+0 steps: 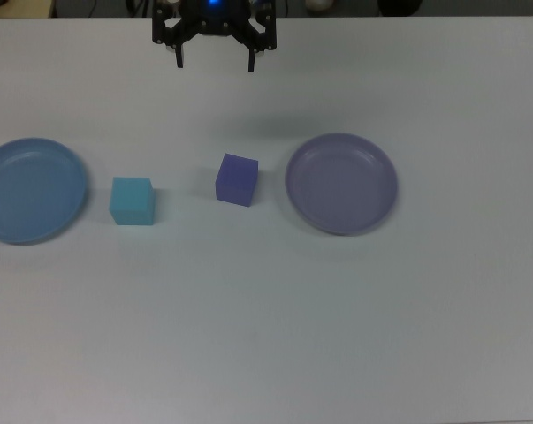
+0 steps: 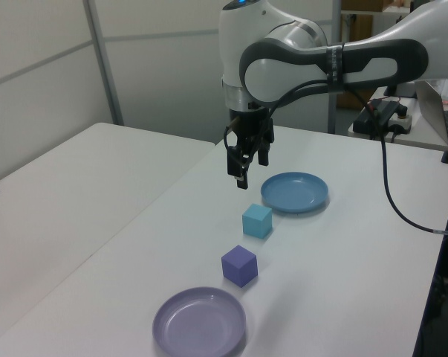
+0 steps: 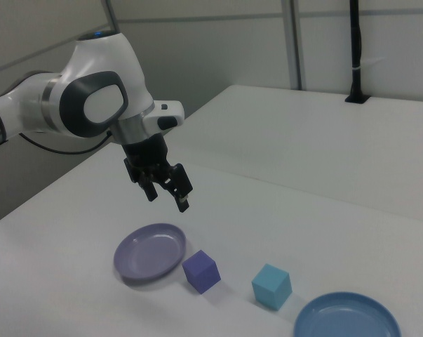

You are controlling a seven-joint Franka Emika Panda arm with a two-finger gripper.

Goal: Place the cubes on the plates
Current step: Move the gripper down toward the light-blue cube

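Note:
Two cubes sit on the white table between two plates. In the top view the cyan cube (image 1: 132, 200) (image 2: 257, 221) (image 3: 271, 286) lies just right of the light blue plate (image 1: 27, 190) (image 2: 294, 192) (image 3: 346, 319). The purple-blue cube (image 1: 237, 179) (image 2: 239, 265) (image 3: 200, 271) lies left of the lavender plate (image 1: 341, 183) (image 2: 199, 322) (image 3: 150, 253). Both plates hold nothing. My gripper (image 1: 215, 62) (image 2: 250, 172) (image 3: 169, 201) hangs open and empty above the table, beyond the cubes at the top view's upper edge, touching nothing.
The white table (image 1: 266, 336) spreads wide around the objects. A second table (image 2: 53, 193) adjoins it on the left view's left. A black cable (image 2: 402, 201) trails from the arm at the left view's right, near a desk with equipment (image 2: 387, 111).

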